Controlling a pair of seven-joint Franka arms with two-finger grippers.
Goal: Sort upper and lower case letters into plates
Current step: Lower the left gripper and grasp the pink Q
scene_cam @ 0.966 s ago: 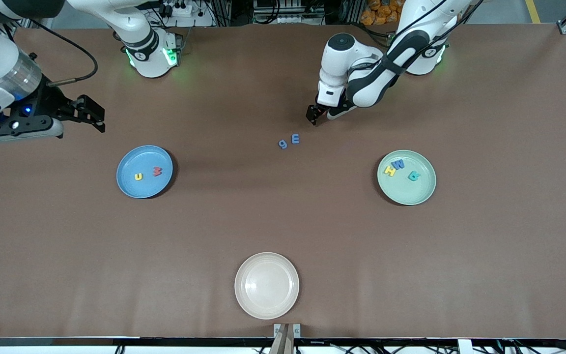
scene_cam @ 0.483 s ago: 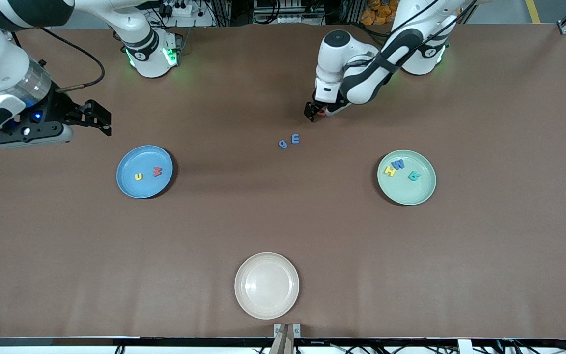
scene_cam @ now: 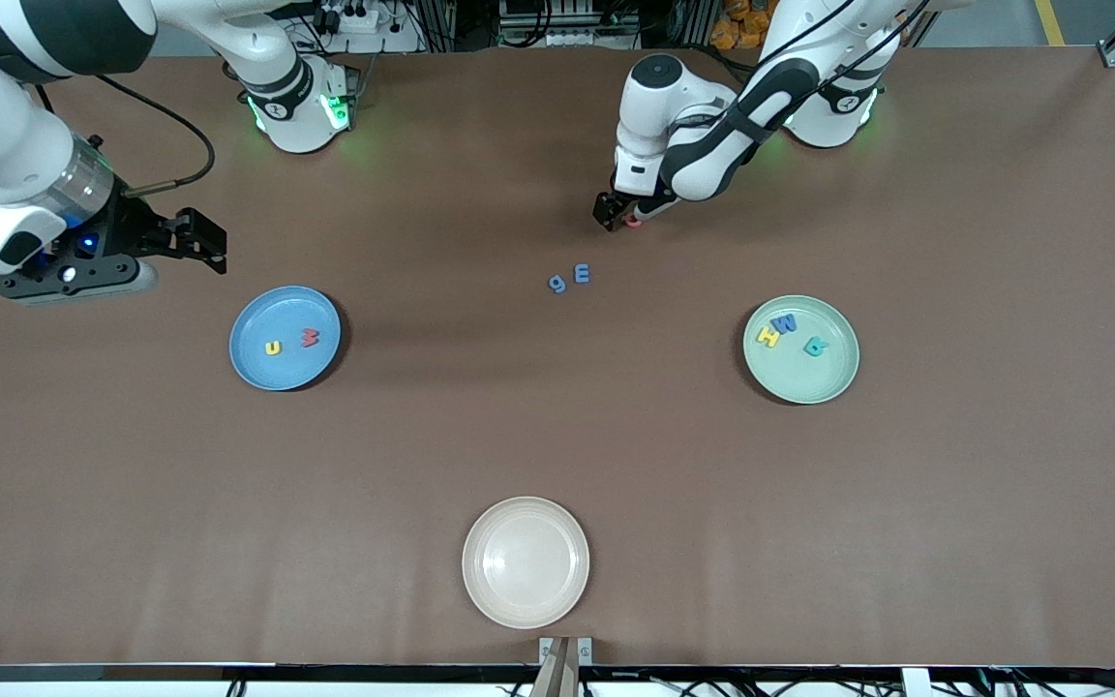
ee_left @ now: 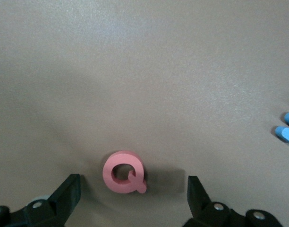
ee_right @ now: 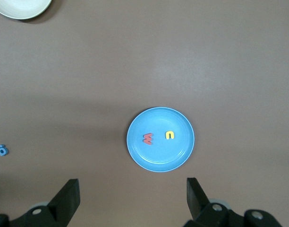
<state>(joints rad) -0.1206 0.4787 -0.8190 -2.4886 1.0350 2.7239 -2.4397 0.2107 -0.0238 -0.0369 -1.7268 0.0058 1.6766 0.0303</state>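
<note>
Brown table cover [scene_cam: 557, 445] carries everything. Left gripper [scene_cam: 614, 212], jaws wide, hangs low over a pink Q [ee_left: 124, 172] near the robots' edge. Blue g [scene_cam: 557, 284] and E [scene_cam: 582, 275] lie mid-table. Right gripper [scene_cam: 197, 238], wide and empty, hangs above the blue plate [scene_cam: 257, 373] holding u [scene_cam: 273, 348] and m [scene_cam: 309, 337]; mint plate [scene_cam: 809, 382] holds H [scene_cam: 768, 336], W [scene_cam: 787, 323] and a teal letter [scene_cam: 814, 346].

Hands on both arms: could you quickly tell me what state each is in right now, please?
Left hand: open, low over the table astride the pink Q, not gripping it.
Right hand: open, empty, above the blue plate.
</note>
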